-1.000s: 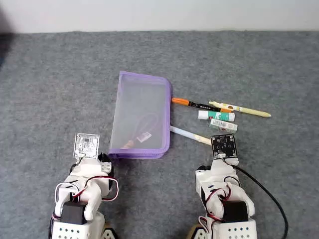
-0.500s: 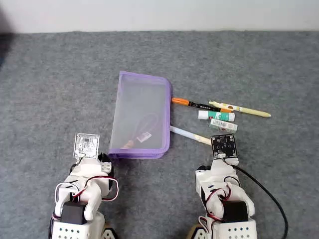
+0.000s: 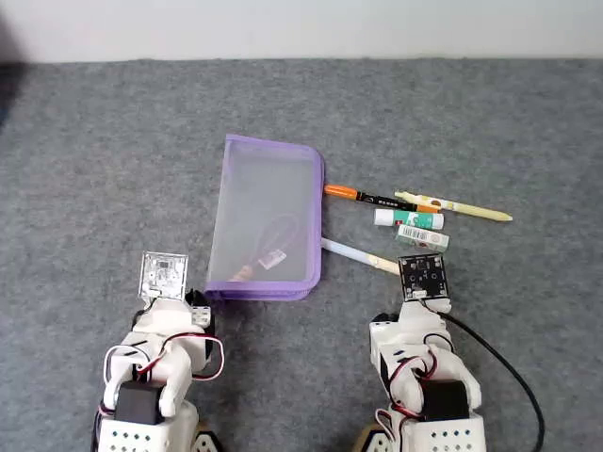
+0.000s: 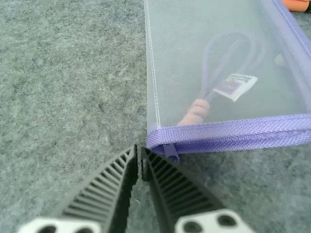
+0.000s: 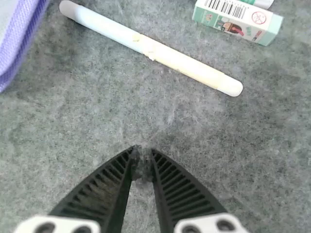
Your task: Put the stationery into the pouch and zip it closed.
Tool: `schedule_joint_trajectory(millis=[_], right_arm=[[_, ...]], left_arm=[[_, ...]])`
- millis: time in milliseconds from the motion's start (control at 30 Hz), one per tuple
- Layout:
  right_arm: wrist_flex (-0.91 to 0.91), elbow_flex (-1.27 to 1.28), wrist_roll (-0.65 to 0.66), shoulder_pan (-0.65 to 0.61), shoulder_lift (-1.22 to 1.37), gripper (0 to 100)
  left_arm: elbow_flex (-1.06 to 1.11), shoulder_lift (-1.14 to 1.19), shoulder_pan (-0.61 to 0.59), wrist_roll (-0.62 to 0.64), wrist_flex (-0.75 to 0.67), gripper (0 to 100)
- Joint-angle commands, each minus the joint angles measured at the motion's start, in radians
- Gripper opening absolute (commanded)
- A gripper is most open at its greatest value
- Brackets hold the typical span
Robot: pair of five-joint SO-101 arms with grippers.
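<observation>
Left of centre on the grey bench lies the purple mesh pouch, seemingly zipped shut, with a pale pen, glue stick and barcoded box loose to its right. The light pouch may slide when its zipper is tugged, and the pen may roll. Left jaws are clenched and empty, just short of the pouch's corner; right jaws are clenched on nothing, near the pale pen.

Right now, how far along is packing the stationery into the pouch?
Nothing looks done: pale pen, orange pen, yellow pen, glue stick and boxed eraser lie beside the pouch. Nothing in hand: left gripper and right gripper are shut, empty. Left: load everything, then zip.
</observation>
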Motion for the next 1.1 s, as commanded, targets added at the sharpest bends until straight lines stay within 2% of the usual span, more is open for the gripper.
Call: schedule_joint_trajectory(millis=[0, 933, 1067], right_arm=[[-0.010, 0.018, 0.014, 0.007, -0.010, 0.9], [-0.010, 0.018, 0.014, 0.005, -0.012, 1.1], [-0.145, 0.012, 0.006, 0.005, -0.013, 0.9]], left_arm=[[-0.010, -0.002, -0.008, -0.005, -0.021, 1], [-0.010, -0.002, -0.008, -0.005, -0.021, 1], [-0.010, -0.002, -0.008, -0.005, -0.021, 1]])
